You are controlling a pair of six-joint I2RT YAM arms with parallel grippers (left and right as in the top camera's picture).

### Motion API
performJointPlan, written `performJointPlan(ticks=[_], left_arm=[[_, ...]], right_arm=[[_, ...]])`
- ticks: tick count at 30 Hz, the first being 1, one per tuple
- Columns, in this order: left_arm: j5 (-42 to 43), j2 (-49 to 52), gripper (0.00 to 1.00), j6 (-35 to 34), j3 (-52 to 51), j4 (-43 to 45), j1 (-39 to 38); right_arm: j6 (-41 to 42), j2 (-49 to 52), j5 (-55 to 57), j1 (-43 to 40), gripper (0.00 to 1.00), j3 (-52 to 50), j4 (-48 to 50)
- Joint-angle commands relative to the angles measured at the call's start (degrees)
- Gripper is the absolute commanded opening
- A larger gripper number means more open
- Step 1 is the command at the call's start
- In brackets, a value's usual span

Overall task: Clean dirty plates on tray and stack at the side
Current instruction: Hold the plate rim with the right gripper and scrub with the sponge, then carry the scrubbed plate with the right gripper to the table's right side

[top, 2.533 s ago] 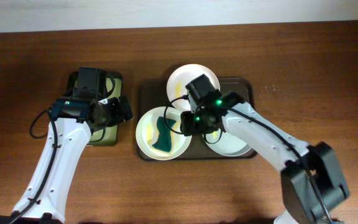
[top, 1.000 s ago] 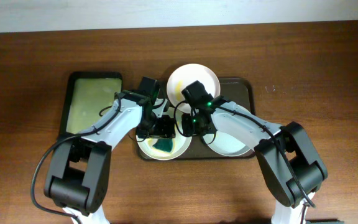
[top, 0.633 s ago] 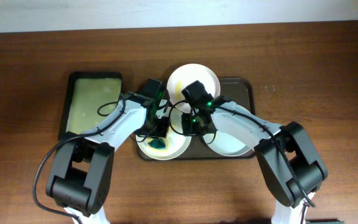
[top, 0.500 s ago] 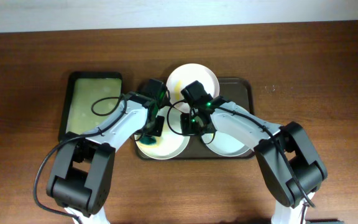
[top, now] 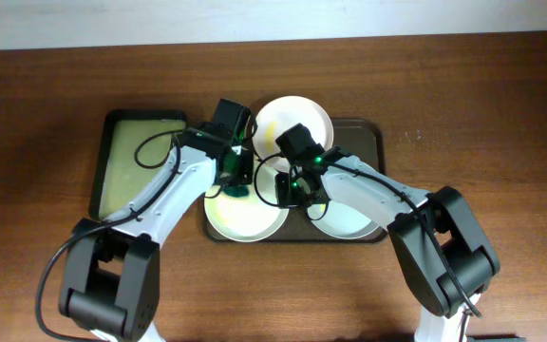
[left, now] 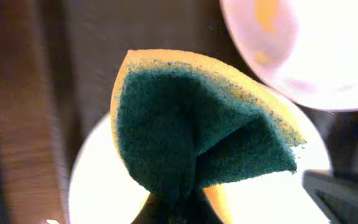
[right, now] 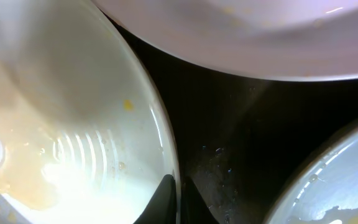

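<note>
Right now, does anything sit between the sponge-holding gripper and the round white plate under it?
Nothing visible does. The left gripper holds a green-and-yellow sponge above the plate; the right gripper pinches its rim, off to the side.

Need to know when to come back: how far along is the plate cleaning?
Nothing looks finished: all three plates sit on the tray, none stacked aside. In hand: left gripper holds the sponge above the front-left plate, whose rim the right gripper pinches. Left: wiping yellow smears, then stacking.
</note>
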Motion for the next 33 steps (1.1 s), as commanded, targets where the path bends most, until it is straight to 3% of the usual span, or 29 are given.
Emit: performJointPlan(ticks=[1, 5, 14, 16, 20, 26, 28, 33], left_arm=[[7.21, 2.19, 0.0, -3.08, -1.29, -0.02, -0.11], [5.4, 6.84, 0.0, -3.32, -3.96, 0.13, -0.46], [-35.65, 8.11, 0.0, -3.52, -3.72, -3.69, -0.02], [-38.53, 7.96, 0.0, -3.52, -2.86, -4.42, -0.02], [-37.11, 5.27, 0.0, -6.6, 0.28, -5.6, -0.04], [-17.75, -9.44, 0.0, -6.88, 2.25, -5.81, 7.17], [-10.99, -12.5, 0.0, -6.84, 2.25, -6.97, 13.64], [-8.94, -12.0, 0.0, -6.01, -0.17, -7.34, 24.11]], right_arm=[[-0.81, 0.72, 1.62, -0.15, 0.04, -0.57, -0.2], [-0.79, 0.72, 1.62, -0.17, 0.04, -0.57, -0.2], [-0.79, 0.7, 1.62, -0.17, 0.04, -0.55, -0.24], [-0.79, 0.68, 1.62, -0.17, 0.04, -0.5, -0.26], [-1.73, -0.83, 1.62, -0.15, 0.04, 0.68, -1.6], [-7.37, -5.16, 2.84, -0.13, 0.04, 6.12, -5.64], [-10.25, -6.1, 8.07, -0.09, 0.04, 10.75, -10.01], [-15.91, -6.16, 27.15, 3.02, 0.04, 24.2, -21.92]])
